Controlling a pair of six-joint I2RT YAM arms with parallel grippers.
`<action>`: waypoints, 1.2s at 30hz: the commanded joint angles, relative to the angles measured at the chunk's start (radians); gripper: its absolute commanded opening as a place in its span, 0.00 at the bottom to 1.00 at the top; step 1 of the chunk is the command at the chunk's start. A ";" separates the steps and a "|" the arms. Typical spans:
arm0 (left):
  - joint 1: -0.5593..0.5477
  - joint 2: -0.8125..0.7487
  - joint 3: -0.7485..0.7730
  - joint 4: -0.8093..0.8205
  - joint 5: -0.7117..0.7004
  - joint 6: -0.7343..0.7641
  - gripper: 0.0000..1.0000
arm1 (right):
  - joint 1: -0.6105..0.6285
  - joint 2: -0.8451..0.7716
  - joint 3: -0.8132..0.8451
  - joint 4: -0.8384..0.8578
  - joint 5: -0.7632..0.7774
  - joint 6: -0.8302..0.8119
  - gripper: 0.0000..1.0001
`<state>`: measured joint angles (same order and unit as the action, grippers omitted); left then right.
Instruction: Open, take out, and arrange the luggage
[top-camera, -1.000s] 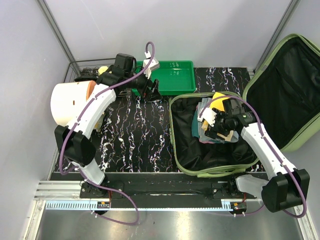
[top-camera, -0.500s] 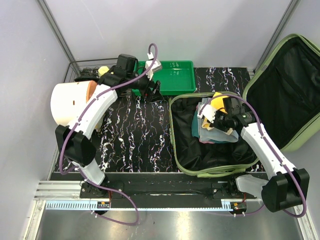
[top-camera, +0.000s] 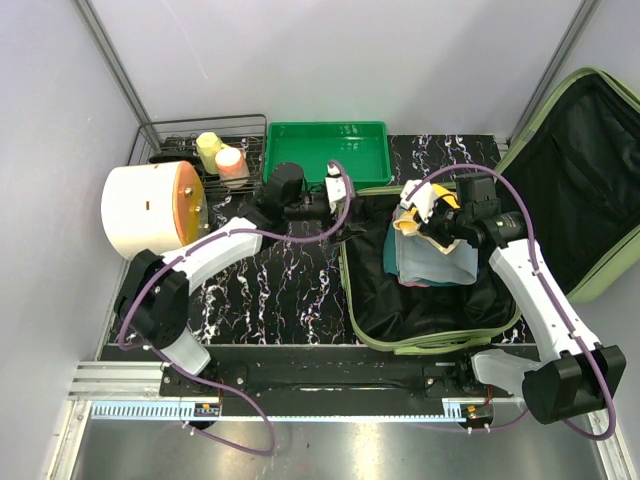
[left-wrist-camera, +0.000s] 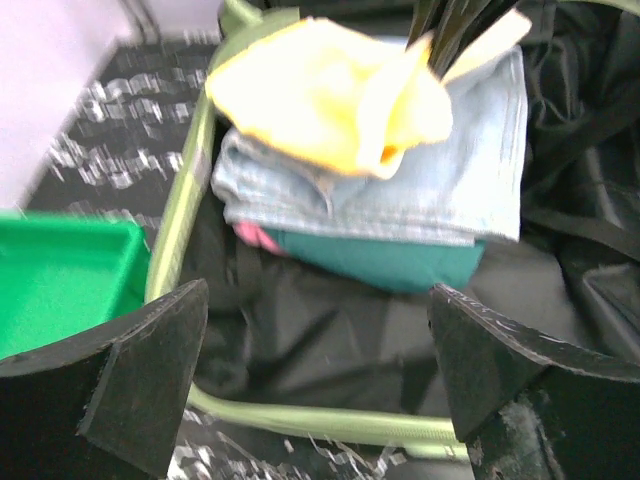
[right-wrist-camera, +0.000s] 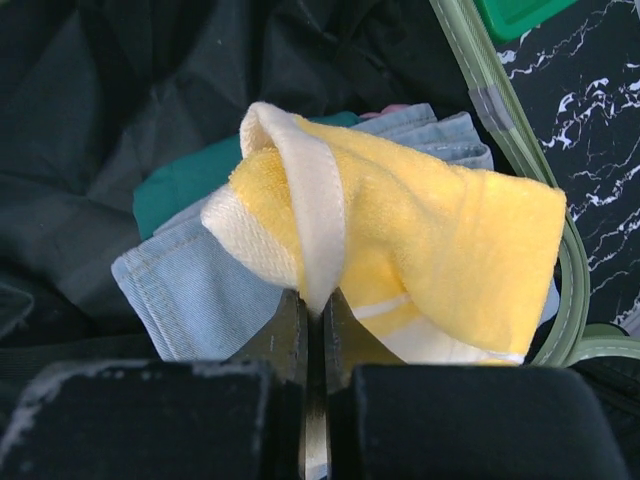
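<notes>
The right gripper (right-wrist-camera: 312, 303) pinches the towel (right-wrist-camera: 440, 250), seemingly soft and light, by a fold over the luggage (top-camera: 575, 170); the left gripper (left-wrist-camera: 320, 345) gapes empty.

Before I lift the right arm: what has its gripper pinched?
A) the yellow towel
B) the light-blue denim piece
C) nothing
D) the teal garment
A: in the right wrist view the right gripper is shut on a white-edged fold of the yellow towel, above the folded denim in the luggage.
</notes>
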<state>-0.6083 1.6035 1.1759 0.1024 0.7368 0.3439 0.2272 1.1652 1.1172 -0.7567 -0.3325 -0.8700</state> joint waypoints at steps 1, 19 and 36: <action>-0.053 -0.024 -0.036 0.417 0.039 0.088 0.95 | -0.005 -0.036 0.066 0.023 -0.100 0.071 0.00; -0.235 0.113 0.039 0.366 0.093 0.368 0.91 | -0.005 -0.075 0.110 -0.036 -0.299 0.075 0.00; -0.216 0.112 0.157 0.194 0.009 0.316 0.00 | -0.005 -0.081 0.147 -0.052 -0.281 0.203 0.99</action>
<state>-0.8650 1.7561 1.2827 0.2779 0.6941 0.7540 0.2253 1.1122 1.2171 -0.8593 -0.6262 -0.7521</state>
